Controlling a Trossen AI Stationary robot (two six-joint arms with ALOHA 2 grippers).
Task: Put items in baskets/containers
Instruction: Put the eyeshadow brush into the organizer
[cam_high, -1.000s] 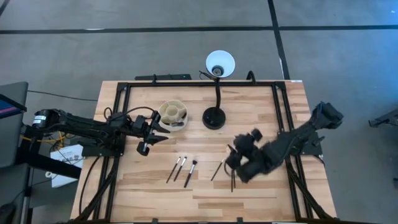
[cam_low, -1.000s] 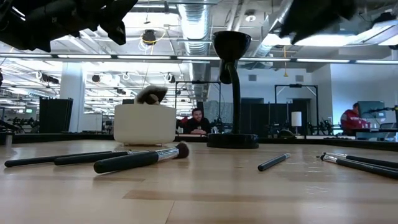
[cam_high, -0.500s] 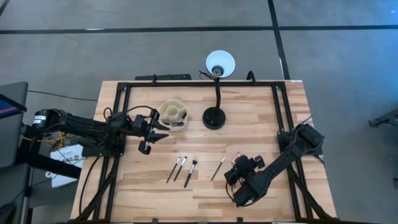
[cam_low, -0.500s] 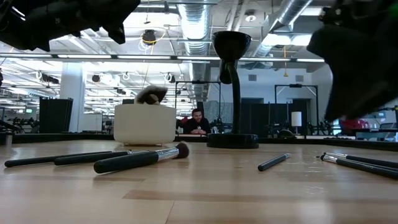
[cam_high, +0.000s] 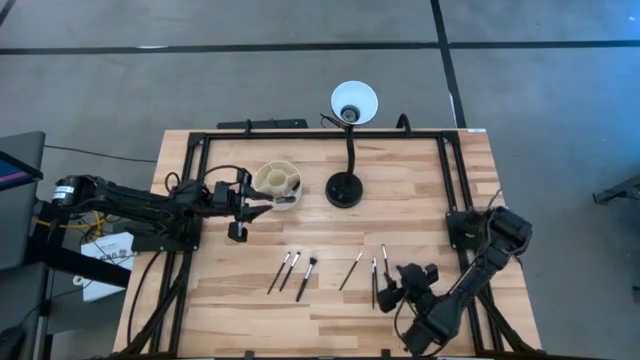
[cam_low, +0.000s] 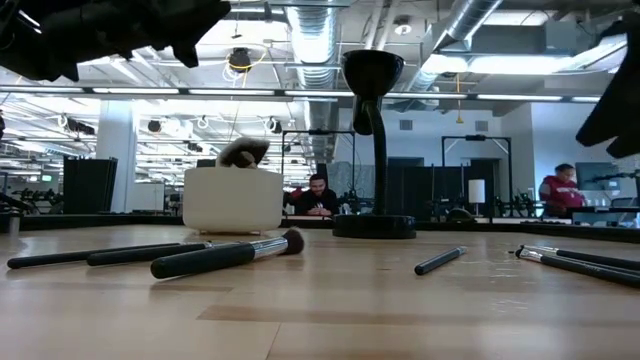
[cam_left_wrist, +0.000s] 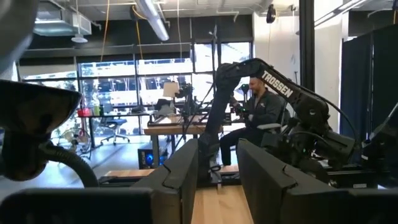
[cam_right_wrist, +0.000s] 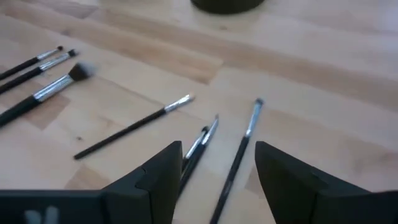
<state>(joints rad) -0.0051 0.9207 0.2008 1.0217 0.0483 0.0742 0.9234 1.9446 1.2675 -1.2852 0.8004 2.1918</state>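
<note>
Seven thin black-handled brushes lie flat on the wood: three side by side (cam_high: 292, 272), one alone (cam_high: 350, 270), and a pair (cam_high: 378, 275) with one more beside it in front of my right gripper. The cream cup (cam_high: 277, 183) stands beside the lamp base, and a bristle tip (cam_low: 240, 152) sticks up out of it. My left gripper (cam_high: 260, 203) hovers open and empty just left of the cup. My right gripper (cam_high: 388, 292) is open and empty near the table's near edge. In the right wrist view the pair of brushes (cam_right_wrist: 217, 149) lies just beyond its fingertips (cam_right_wrist: 163, 167).
The black desk lamp stands by its round base (cam_high: 344, 190) right of the cup, with its white shade (cam_high: 354, 102) past the far edge. A black frame (cam_high: 320, 134) runs around the table. People sit in the room beyond (cam_low: 317, 195). Bare wood shows between the cup and the brushes.
My right gripper has drawn back from above the pair of brushes toward the table's near edge, its arm folding toward the near right corner. The pair now shows in full on the wood. My left gripper has edged slightly toward the cup.
</note>
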